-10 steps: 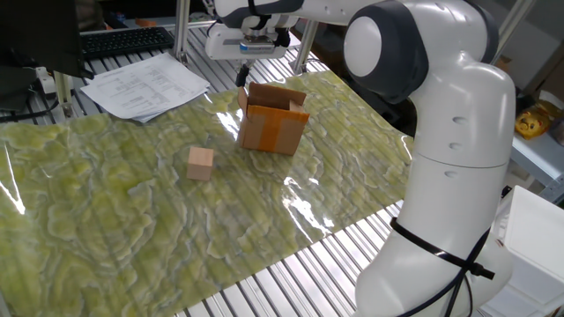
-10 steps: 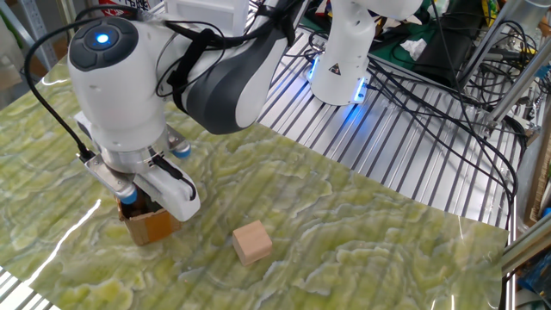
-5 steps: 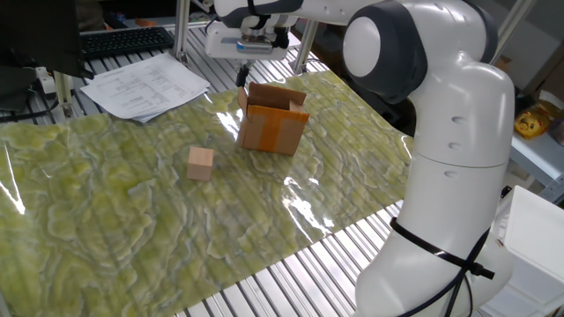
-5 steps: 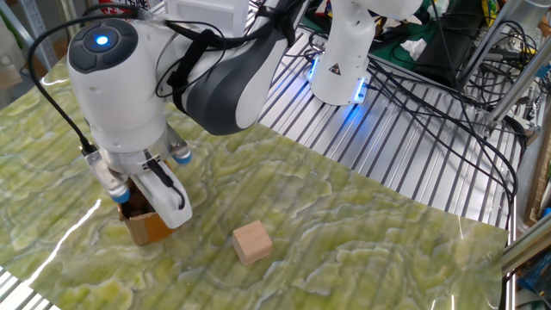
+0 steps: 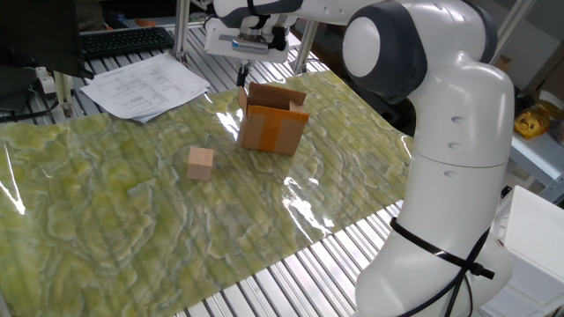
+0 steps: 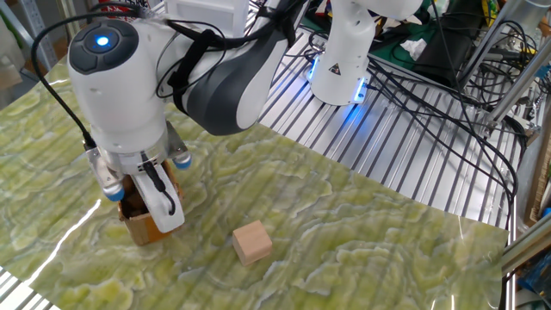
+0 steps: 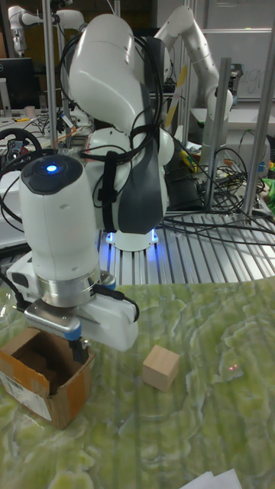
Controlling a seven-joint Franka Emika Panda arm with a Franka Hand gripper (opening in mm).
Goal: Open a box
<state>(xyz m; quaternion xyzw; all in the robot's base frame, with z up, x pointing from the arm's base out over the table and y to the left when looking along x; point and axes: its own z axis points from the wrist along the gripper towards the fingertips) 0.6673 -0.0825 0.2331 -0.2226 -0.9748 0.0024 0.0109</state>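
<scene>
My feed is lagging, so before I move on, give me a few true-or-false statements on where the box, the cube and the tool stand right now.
1. The cardboard box has its top flaps up, showing the inside. True.
2. The tool is clamped on the wooden cube. False: the tool is above the box, and the cube sits alone on the green mat.
3. The cube lies inside the box. False: it rests on the mat, apart from the box.
4. A band of orange tape runs across the box's side. True.
5. The box has tipped onto its side. False: it stands upright with its opening facing up.
</scene>
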